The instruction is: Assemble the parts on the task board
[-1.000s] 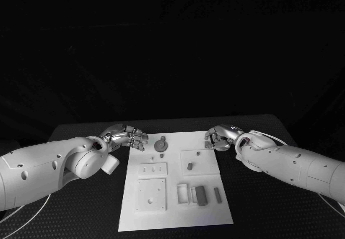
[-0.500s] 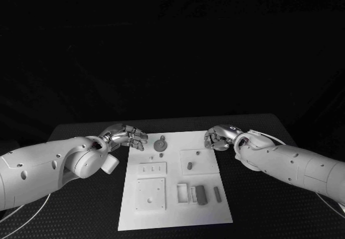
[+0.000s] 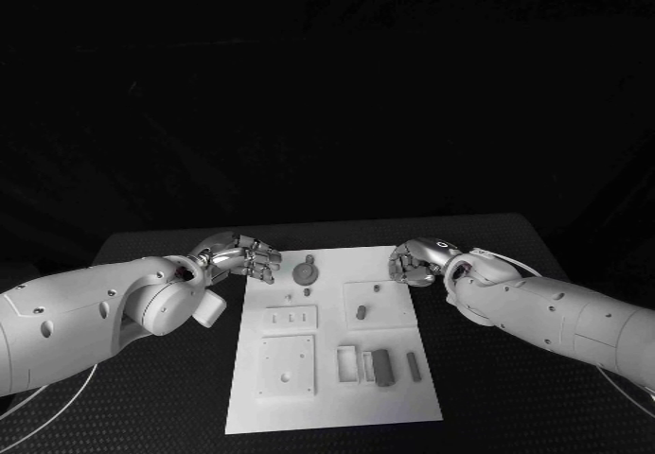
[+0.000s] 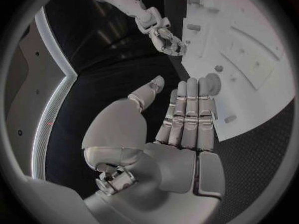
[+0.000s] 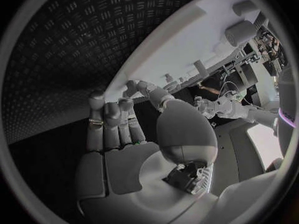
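Overall, little differs from a second ago. The task board (image 3: 334,331) lies flat in the middle of the black surface (image 3: 505,397), long side running from the near edge toward the far edge, same as before. The left hand (image 3: 243,259) hangs at the board's far left corner, fingers straight and held side by side over the corner in the left wrist view, thumb apart, nothing in it; it has not moved since the earlier frame. The right hand (image 3: 416,261) sits just off the board's far right corner, fingers loosely curled and parted, holding nothing; it has barely shifted, a hair toward the right edge of the surface. Parts unmoved: a round grey piece with a small tab (image 3: 306,274) near the board's far edge, just beside the left fingertips (image 4: 199,87) but whether touching, cannot tell. A short peg (image 3: 361,311) stands in a square recess on the right half. A plate with three slots (image 3: 290,321) and below it a larger square plate (image 3: 287,370) on the left half. Near the board's near right corner, a white bracket (image 3: 346,365), a dark grey block (image 3: 380,369) and a thin grey bar (image 3: 414,368) lie side by side, apart from both hands.
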{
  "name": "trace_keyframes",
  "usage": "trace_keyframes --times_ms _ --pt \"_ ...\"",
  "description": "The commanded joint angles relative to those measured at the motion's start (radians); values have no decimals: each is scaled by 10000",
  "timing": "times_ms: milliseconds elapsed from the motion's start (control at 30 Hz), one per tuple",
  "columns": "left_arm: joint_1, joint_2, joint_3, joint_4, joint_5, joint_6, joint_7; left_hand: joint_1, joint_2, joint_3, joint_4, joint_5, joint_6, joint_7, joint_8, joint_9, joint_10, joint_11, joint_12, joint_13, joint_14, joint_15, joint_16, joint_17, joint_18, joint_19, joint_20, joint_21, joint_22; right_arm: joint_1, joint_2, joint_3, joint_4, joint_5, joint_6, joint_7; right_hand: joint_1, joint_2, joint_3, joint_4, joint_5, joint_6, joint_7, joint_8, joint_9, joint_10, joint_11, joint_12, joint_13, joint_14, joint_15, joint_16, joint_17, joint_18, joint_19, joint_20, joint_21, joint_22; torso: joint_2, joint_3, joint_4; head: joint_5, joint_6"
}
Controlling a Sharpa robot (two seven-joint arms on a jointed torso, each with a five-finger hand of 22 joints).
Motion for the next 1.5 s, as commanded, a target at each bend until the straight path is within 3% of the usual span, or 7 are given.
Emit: trace_keyframes --times_ms 33,233,467,533,633,1100,1500 --pt "4 12 6 19 4 147 84 -83 -11 -20 55 -41 -66 34 -42 3 -24 45 -32 17 58 -6 -32 16 -29 9 0 -39 15 -16 3 -6 3 -113 81 14 8 100 10 30 34 298 214 61 12 10 -90 57 -10 6 -95 68 12 404 0 -34 38 197 5 4 -14 -1 -27" --pt "4 28 6 8 4 153 81 -86 -10 -20 58 -41 -67 35 -43 4 -25 46 -35 19 60 -6 -36 19 -29 10 0 -40 17 -17 11 -6 5 -169 5 19 20 277 43 28 34 435 167 130 43 31 -133 72 -24 20 -128 79 11 404 5 -50 62 197 -4 5 -11 -10 -42" --pt "4 27 6 -3 2 146 84 -87 -9 -20 59 -41 -69 36 -45 4 -25 46 -37 22 61 -6 -40 23 -28 11 0 -42 19 -18 -6 -6 49 -279 -369 47 265 879 199 -330 50 1094 -93 495 275 181 -371 122 -74 129 -330 130 8 404 66 -106 178 196 -7 6 -5 -13 -53" --pt "4 27 6 -2 2 146 85 -86 -6 -19 59 -40 -68 36 -45 5 -24 46 -37 23 61 -6 -41 24 -28 11 -1 -43 19 -18 1 -6 76 -278 -442 81 522 554 1112 97 78 1266 -150 573 368 275 -441 104 -121 194 -397 115 -13 404 144 -106 173 168 -5 6 -5 -20 -50" --pt "4 33 6 -4 1 151 87 -84 -2 -17 59 -40 -67 35 -45 5 -23 45 -38 24 62 -7 -43 25 -28 12 -1 -43 20 -18 -9 -6 156 -276 -575 107 619 577 1438 90 38 1502 -254 719 526 398 -522 145 -130 297 -463 155 -7 404 230 -155 267 197 -5 7 -4 -20 -53" --pt "9 33 15 20 -277 -73 -142 -181 105 -22 170 -41 189 -73 67 66 166 -43 19 107 117 -17 -96 98 -28 38 -8 -68 61 197 -177 11 730 -274 -1129 -492 605 577 1520 -32 31 1636 -322 801 641 503 -589 168 -139 389 -525 187 -1 404 302 -200 353 200 -12 4 -24 0 -5" --pt "12 730 23 -390 -875 -406 -945 -965 -135 -304 637 -82 592 -221 7 9 391 -134 2 196 142 -19 -239 215 -33 18 -17 -135 148 794 -194 65 2396 421 -565 -1600 510 517 1512 -16 26 1677 -341 822 685 543 -609 165 -149 436 -554 194 -3 404 348 -219 379 187 -152 3 -100 107 134"
